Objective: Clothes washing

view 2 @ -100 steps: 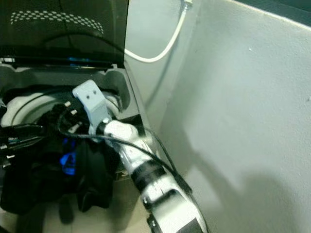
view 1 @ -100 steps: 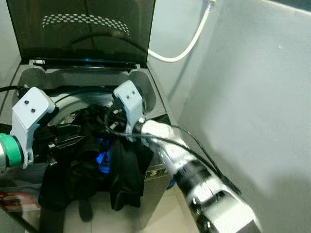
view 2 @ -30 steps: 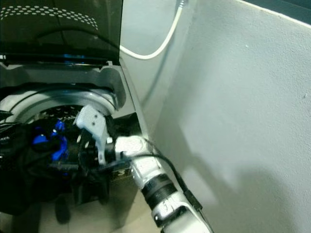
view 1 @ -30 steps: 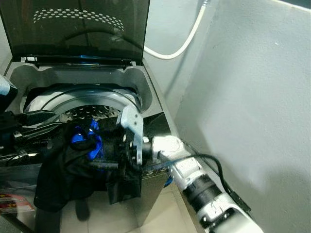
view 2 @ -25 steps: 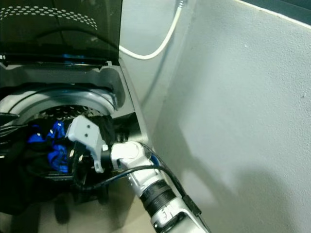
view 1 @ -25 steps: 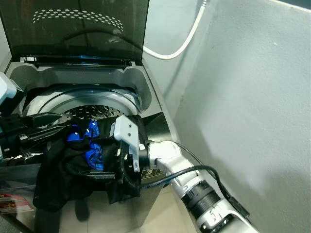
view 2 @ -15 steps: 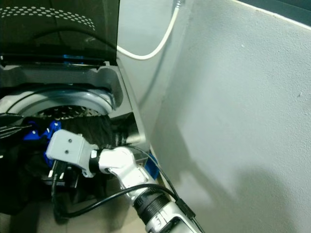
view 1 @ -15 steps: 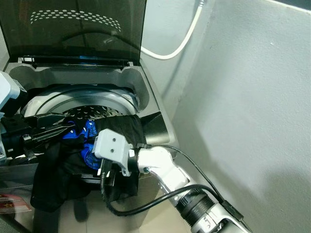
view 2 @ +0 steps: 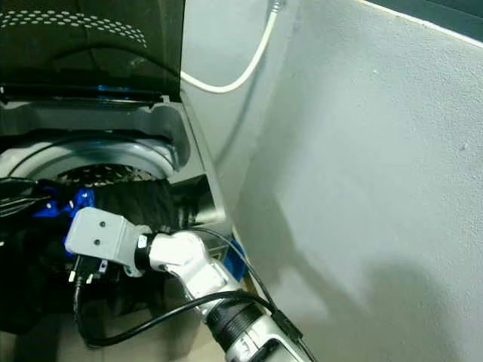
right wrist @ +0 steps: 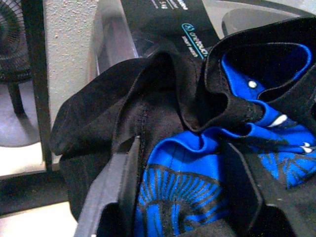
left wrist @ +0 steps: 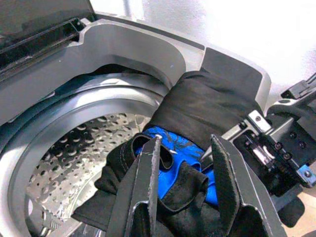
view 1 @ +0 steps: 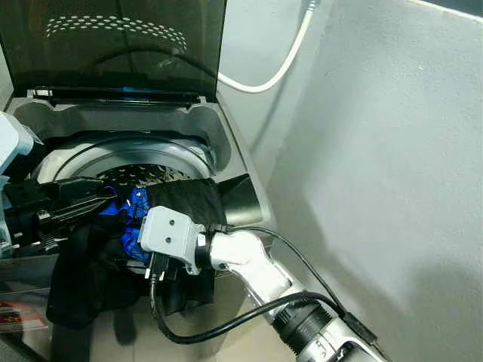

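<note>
Black/blue garment (view 1: 162, 207) draped over washer (view 1: 226, 143) front rim at 6 o'clock of drum (left wrist: 74, 148), L gripper (left wrist: 185, 148) w/ 2 fingers spread straddling it, R gripper (right wrist: 182, 173) likewise parted over its folds, grip unclear.

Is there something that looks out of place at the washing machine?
Yes. The black and blue garment is not in the drum: it lies across the washing machine's front rim and hangs down outside. The left gripper and right gripper are both at it, fingers apart.
</note>
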Tool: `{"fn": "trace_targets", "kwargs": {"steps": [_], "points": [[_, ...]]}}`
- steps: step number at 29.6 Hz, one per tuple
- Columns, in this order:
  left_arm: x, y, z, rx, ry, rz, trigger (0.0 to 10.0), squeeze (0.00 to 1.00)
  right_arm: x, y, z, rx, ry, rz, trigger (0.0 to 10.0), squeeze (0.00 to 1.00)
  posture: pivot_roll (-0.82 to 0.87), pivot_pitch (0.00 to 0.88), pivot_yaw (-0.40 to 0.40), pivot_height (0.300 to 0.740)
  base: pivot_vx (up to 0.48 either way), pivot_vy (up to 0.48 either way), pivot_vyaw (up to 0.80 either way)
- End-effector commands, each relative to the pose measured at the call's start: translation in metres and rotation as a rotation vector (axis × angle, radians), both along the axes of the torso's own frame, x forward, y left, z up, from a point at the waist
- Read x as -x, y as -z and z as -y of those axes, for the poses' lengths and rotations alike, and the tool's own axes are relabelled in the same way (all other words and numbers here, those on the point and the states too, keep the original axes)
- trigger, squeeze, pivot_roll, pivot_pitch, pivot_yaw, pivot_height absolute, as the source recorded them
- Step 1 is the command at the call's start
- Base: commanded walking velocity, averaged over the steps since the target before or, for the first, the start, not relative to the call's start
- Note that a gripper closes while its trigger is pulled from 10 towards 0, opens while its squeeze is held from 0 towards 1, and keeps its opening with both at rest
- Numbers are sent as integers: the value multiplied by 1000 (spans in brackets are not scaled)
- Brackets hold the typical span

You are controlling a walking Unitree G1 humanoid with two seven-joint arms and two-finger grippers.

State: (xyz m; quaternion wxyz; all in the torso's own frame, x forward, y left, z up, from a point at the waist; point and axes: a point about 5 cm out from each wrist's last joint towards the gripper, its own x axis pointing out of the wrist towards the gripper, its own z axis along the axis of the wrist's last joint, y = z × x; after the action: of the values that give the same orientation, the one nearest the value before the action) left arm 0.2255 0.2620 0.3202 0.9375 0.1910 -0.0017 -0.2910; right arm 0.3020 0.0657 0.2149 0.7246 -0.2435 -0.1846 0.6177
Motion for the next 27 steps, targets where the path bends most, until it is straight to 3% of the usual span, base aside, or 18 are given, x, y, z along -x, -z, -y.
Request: {"fn": "trace_targets", "kwargs": {"steps": [1, 20, 27], "points": [[0, 3, 5, -17, 20, -13, 10000, 0, -1, 10, 1, 26, 16, -11, 0, 0, 61, 89, -129, 740, 0, 0, 0], [0, 5, 5, -29, 12, -21, 10000, 0, -8, 4, 2, 12, 58, 7, 0, 0, 61, 88, -132, 740, 0, 0, 0], [1, 4, 6, -19, 17, -11, 10000, 0, -30, -45, 1, -93, 105, -22, 0, 0, 60, 84, -139, 740, 0, 0, 0]]}}
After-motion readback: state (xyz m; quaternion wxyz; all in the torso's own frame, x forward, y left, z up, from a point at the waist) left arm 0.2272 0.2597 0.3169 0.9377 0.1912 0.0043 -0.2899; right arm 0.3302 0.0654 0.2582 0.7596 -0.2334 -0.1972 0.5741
